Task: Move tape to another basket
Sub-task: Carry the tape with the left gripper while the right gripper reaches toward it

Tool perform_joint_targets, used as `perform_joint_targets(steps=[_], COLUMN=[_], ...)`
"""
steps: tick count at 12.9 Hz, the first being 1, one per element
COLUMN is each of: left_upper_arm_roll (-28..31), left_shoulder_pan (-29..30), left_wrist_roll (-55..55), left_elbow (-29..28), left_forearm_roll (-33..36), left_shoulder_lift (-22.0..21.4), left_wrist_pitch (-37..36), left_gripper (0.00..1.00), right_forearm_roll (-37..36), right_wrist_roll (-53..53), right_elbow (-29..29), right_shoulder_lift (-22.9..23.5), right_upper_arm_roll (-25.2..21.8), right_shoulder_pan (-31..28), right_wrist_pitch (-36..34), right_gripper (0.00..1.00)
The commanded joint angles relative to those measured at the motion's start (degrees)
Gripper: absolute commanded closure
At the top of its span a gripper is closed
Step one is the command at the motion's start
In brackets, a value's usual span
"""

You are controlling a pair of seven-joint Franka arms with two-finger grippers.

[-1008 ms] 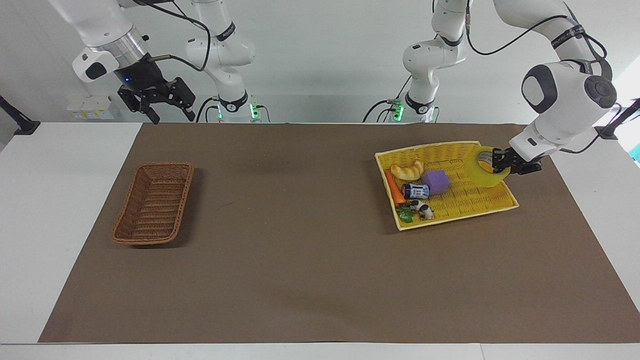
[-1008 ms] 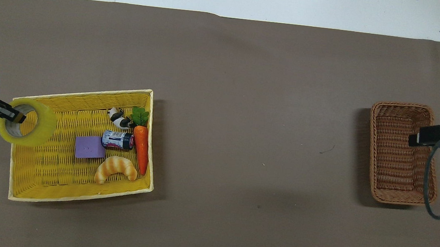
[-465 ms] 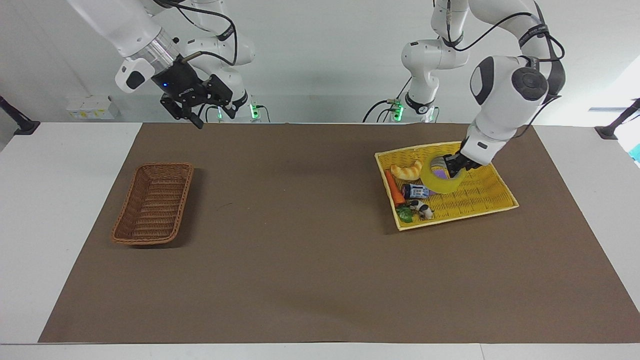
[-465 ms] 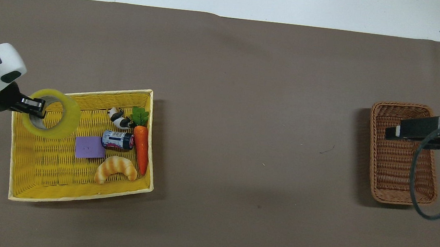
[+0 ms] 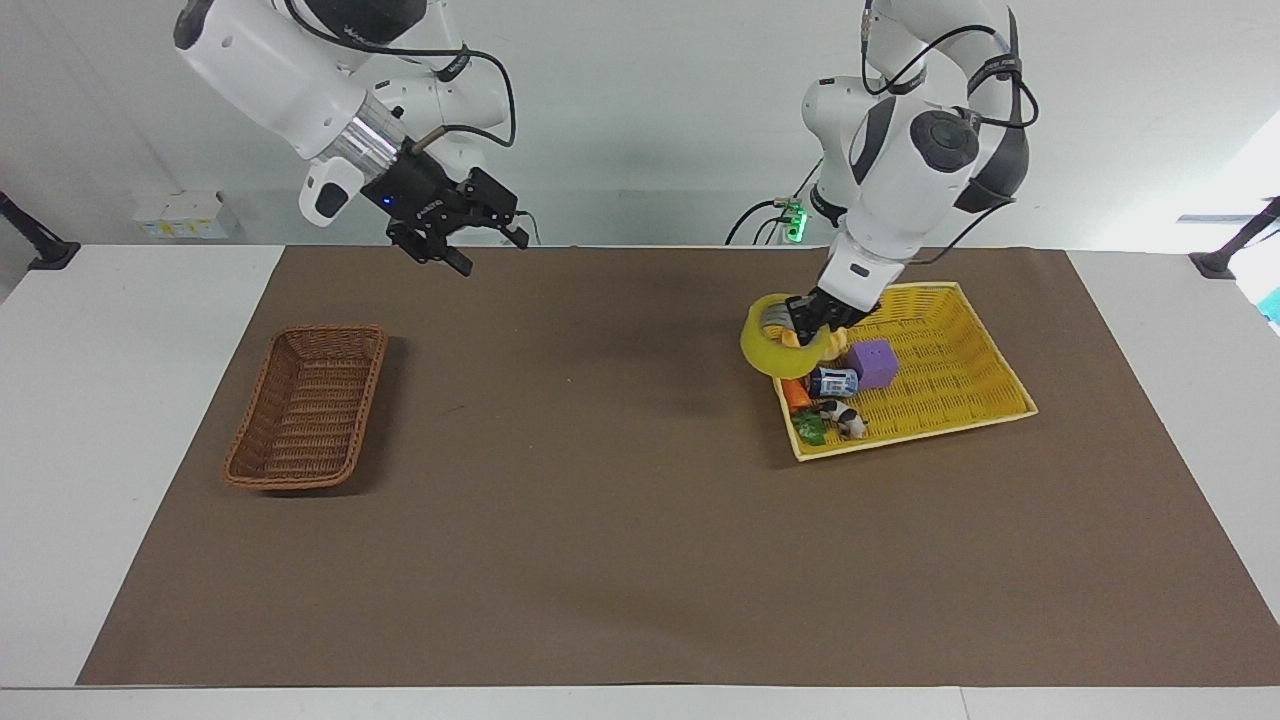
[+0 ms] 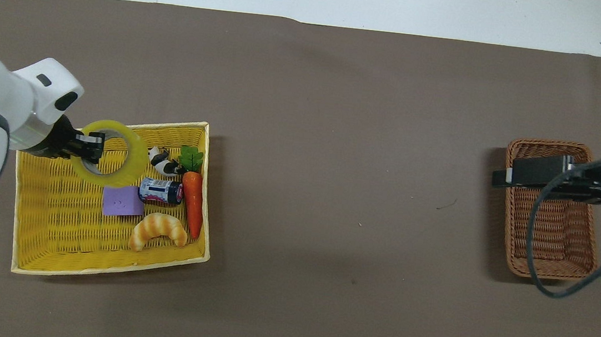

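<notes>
We have the tape (image 5: 778, 347) pinched by its wall in the left end effector (image 5: 815, 318), raised over the yellow basket (image 5: 985, 348) at the edge that faces the middle of the desk (image 5: 600, 560), above the toy carrot (image 6: 192, 203). The roll hangs on edge, its open core facing partly upward, so it has no real long axis. The brown wicker basket (image 5: 308, 405) sits well apart toward the right arm's end, its long axis running from near the robots to far from them. The right end effector (image 5: 462, 230), fingers spread wide and empty, hovers above the desk, nearer that basket; we judge a carry across, or a handover, comes next
</notes>
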Motion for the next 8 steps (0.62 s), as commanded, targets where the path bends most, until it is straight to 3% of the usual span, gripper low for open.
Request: perform_joint_targets(steps=[1, 4, 8], left_upper_arm_roll=[-0.7, -4.9, -9.3], left_shoulder_pan=[-2.6, -3.2, -5.6], left_wrist_roll=[0.5, 2.1, 2.4], left_elbow=[0.4, 0.6, 1.6], left_forearm_roll=[-6.1, -11.5, -12.2], left_shoulder_lift=[-0.6, 0.4, 1.1], left_wrist_pitch=[1.7, 7.3, 12.1], left_gripper=[1.00, 1.00, 1.00], right_forearm_roll=[3.0, 3.5, 4.7], right_wrist_roll=[2.2, -2.0, -6.9], right_elbow=[-3.8, -6.9, -10.6], right_shoulder_lift=[-1.8, -2.2, -3.7], right_upper_arm_roll=[-0.1, 0.0, 0.0], right_shoulder_pan=[0.8, 3.4, 4.5], right_wrist_pitch=[2.8, 7.0, 9.5], right_gripper=[0.00, 0.00, 0.00])
